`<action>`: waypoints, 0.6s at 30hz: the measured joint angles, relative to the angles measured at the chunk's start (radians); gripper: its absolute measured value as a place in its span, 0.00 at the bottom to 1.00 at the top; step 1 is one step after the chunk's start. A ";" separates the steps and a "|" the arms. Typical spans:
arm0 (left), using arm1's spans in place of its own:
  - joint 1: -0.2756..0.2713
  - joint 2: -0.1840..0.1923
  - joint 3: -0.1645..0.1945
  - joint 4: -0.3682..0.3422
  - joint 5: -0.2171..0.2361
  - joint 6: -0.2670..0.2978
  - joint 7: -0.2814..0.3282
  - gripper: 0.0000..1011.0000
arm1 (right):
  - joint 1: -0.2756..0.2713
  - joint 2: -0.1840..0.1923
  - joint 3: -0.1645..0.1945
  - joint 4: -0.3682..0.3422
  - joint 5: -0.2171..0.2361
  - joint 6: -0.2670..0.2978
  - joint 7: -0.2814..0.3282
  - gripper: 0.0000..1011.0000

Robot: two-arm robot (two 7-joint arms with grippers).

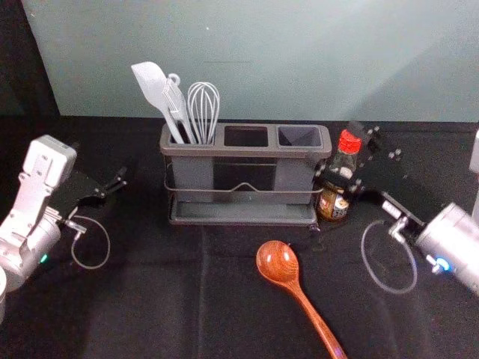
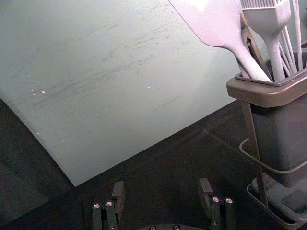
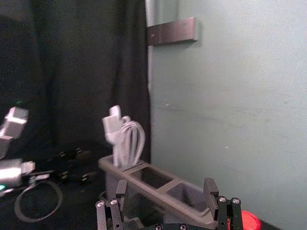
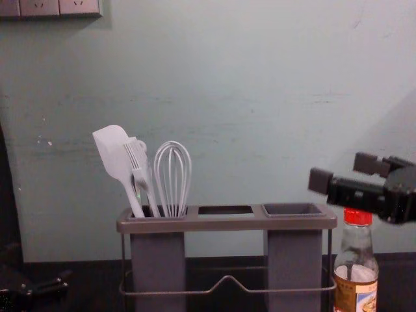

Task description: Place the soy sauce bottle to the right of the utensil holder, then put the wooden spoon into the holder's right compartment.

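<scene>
The soy sauce bottle, red-capped, stands upright just right of the utensil holder. My right gripper is over the bottle; in the chest view the right gripper hovers above the bottle's cap, open and holding nothing. The right wrist view has the open right gripper, with the red cap beyond one finger. In front of the holder, the wooden spoon lies on the table, handle toward the near edge. My left gripper is idle left of the holder; the left gripper is open.
A white spatula and whisk stand in the holder's left compartment. Its middle opening and right compartment hold no utensils. Black cloth covers the table, and a pale wall rises behind.
</scene>
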 joint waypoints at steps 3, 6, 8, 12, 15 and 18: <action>0.000 0.000 0.000 0.000 0.000 0.000 0.000 0.99 | -0.021 0.011 -0.017 -0.020 -0.010 -0.001 0.006 0.99; 0.000 0.000 0.000 0.000 0.000 0.000 0.000 0.99 | -0.038 0.018 -0.031 -0.031 -0.019 0.000 0.007 0.99; 0.000 0.000 0.000 0.000 0.000 0.000 0.000 0.99 | -0.048 0.022 -0.042 -0.036 -0.023 0.000 0.008 0.99; 0.000 0.000 0.000 0.000 0.000 0.000 0.000 0.99 | -0.061 0.024 -0.054 -0.038 -0.027 0.004 0.008 0.99; 0.000 0.000 0.000 0.000 0.000 0.000 0.000 0.99 | -0.074 0.024 -0.071 -0.033 -0.028 0.010 0.013 0.99; 0.000 0.000 0.000 0.000 0.000 0.000 0.000 0.99 | -0.079 0.024 -0.083 -0.021 -0.021 0.019 0.021 0.99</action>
